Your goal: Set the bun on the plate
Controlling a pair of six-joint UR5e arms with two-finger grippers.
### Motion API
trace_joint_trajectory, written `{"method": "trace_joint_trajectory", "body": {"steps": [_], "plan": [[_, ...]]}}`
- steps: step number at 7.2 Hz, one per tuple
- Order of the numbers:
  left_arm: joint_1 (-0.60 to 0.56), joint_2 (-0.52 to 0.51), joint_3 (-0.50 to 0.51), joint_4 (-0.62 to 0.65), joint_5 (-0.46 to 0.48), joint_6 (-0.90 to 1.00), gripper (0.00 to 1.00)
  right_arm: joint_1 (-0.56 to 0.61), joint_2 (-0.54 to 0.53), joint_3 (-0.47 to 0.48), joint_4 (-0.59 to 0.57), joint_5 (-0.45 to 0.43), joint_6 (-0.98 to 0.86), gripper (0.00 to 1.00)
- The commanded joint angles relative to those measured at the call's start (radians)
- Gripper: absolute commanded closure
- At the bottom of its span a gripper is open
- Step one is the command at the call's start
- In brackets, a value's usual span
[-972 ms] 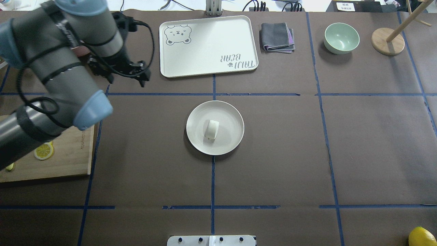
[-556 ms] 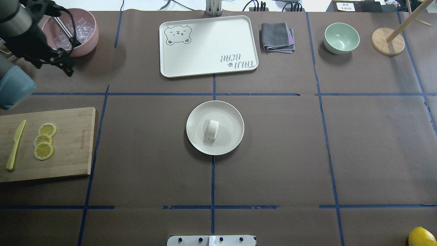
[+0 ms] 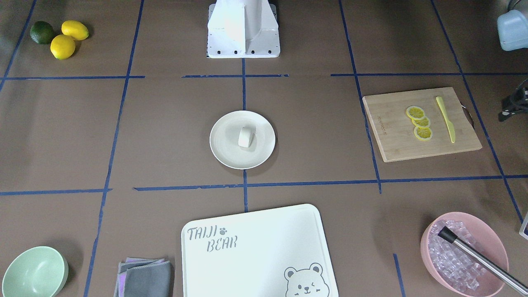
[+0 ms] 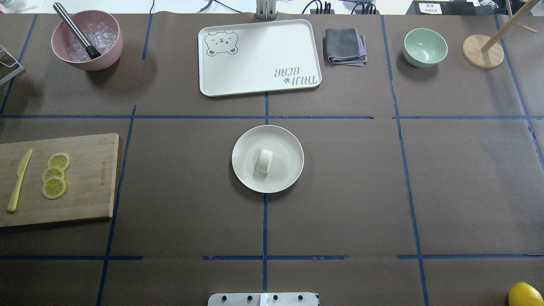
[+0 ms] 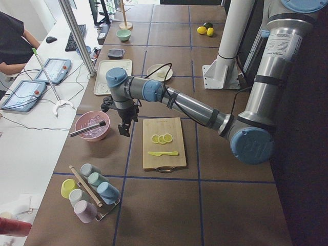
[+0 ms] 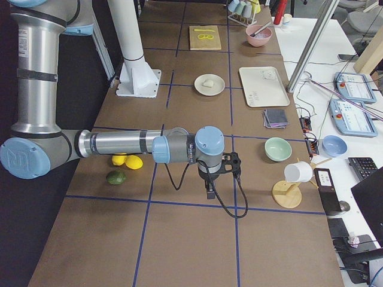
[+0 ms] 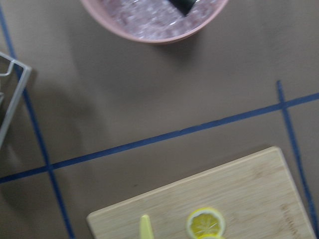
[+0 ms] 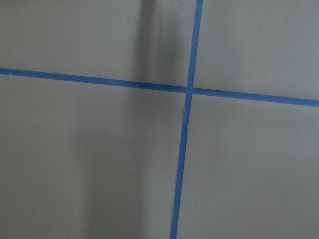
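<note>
Gone from the overhead view is the left arm, which a moment ago reached in over the far left corner beside the pink bowl [image 4: 108, 55]. The left pincer [image 5: 124, 130] now hangs pointing down over the brown surface [image 4: 170, 191], between that bowl and the wooden cutting board [image 4: 85, 187]. Its jaws are spread wide, and it holds nothing that can be seen. The pink bowl holds clear ice cubes, with a metal tool leaning out of it. On the board lie three lemon slices [image 4: 55, 174] in a row and a yellow knife [image 4: 18, 180] beside them.

The right pincer [image 6: 210, 192] shows only in the side view, hanging over bare surface near a crossing of blue tape lines. Its jaws cannot be judged.

The bun [image 4: 264, 160] lies on the plate [image 4: 289, 144], near the plate's middle, well apart from both pincers. The plate sits at the centre of the surface, on a blue tape line. Beyond it lies a white bear-printed tray [image 4: 259, 59], then a folded grey cloth [image 4: 345, 46] and a mint-green bowl [image 4: 425, 46].
</note>
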Motion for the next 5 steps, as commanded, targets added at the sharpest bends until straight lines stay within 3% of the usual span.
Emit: {"method": "trace_joint_trajectory", "body": {"steps": [1, 3, 5], "plan": [[-0.139, 0.051, 0.197, -0.013, -0.073, 0.256, 0.00, 0.000, 0.000, 0.005, 0.000, 0.001, 0.002, 0.00], [-0.168, 0.121, 0.209, -0.084, -0.075, 0.260, 0.00, 0.001, 0.002, 0.010, 0.000, 0.001, 0.003, 0.00], [-0.168, 0.126, 0.207, -0.085, -0.072, 0.231, 0.00, 0.001, 0.003, 0.008, 0.002, -0.004, -0.003, 0.00]]}}
